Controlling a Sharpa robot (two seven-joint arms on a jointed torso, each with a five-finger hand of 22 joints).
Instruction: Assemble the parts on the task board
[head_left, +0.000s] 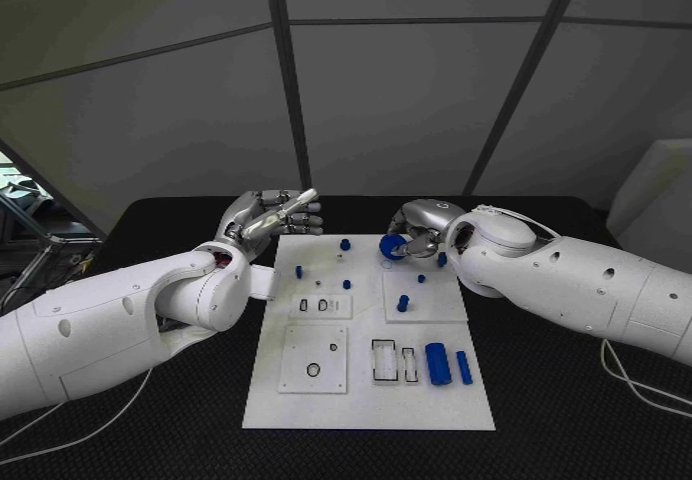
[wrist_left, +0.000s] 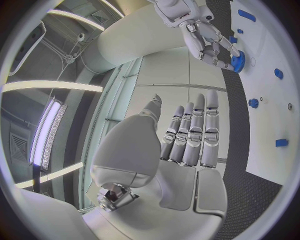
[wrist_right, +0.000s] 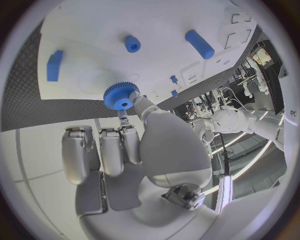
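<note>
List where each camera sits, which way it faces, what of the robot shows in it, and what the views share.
Head view: on the robot's head, looking down at the task board; both arms enter, left hand and right hand at the far edge.
Left wrist view: behind the left hand, fingers apart and holding nothing; the board's edge beyond.
Right wrist view: behind the right hand, facing the board.
Shared: all three show the blue gear at the right hand's fingertips.

I see a black table (head_left: 577, 420) with the white board (head_left: 368, 400) lying flat at its middle. A thin pale cable (head_left: 635, 385) seems to trail across the table's near right corner.
</note>
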